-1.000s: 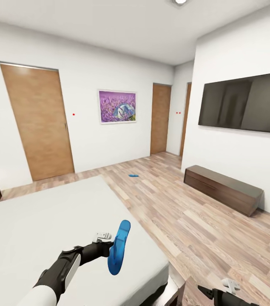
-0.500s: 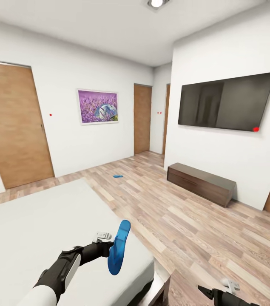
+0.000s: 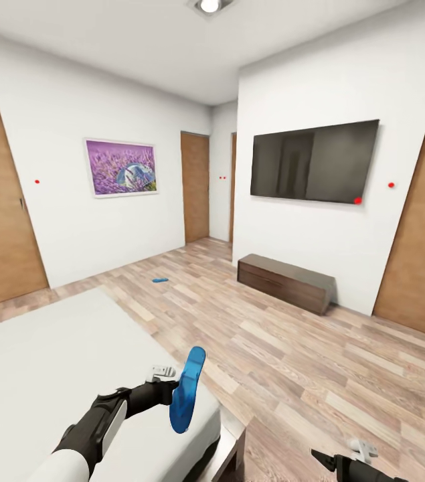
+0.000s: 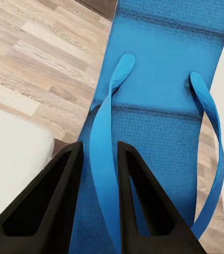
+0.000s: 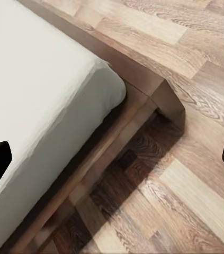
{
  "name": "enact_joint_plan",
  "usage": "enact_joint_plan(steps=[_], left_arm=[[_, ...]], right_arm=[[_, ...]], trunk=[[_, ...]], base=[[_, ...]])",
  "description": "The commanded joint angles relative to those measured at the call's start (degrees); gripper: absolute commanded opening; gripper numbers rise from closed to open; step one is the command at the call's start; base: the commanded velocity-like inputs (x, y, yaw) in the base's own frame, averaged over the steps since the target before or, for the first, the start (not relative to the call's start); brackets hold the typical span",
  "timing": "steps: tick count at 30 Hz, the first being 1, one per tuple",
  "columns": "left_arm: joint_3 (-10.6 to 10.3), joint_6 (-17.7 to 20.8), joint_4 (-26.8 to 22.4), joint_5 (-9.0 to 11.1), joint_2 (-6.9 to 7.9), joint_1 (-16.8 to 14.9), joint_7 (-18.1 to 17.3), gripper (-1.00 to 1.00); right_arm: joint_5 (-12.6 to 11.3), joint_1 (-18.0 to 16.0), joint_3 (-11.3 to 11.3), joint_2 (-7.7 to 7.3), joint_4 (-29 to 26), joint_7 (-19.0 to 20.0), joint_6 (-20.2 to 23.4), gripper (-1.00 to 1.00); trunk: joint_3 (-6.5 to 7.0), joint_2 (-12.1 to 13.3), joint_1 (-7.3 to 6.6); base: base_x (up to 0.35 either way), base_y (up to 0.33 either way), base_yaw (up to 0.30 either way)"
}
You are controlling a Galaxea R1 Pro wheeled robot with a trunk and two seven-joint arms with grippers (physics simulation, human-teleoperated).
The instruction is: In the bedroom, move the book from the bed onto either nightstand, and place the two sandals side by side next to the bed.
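Head view, left tool (image 3: 169, 388) clamping sandal (image 3: 187, 389), right tool (image 3: 346, 457) cropped, grip unclear

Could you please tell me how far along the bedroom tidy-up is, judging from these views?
Nothing looks finished yet. In hand: the left gripper is shut on one blue sandal by its strap, held above the bed corner. Left: the second sandal lies far off on the floor, so the pair is not side by side. The right gripper is open and empty. The book and nightstand cannot be judged here.
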Motion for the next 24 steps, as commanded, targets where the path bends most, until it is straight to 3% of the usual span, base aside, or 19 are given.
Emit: enact_joint_plan(steps=[1,24], left_arm=[[0.5,0.4,-0.1,-0.3,-0.08,0.0,-0.2,-1.00],[0.5,0.4,-0.1,-0.3,-0.08,0.0,-0.2,-1.00]], right_arm=[[-0.6,-0.1,0.4,-0.04,0.0,0.1,0.3,1.00],[-0.6,-0.1,0.4,-0.04,0.0,0.1,0.3,1.00]], trunk=[[-0.10,-0.1,0.02],[-0.10,-0.1,0.02]], base=[[0.000,0.000,-0.283],[0.000,0.000,-0.283]])
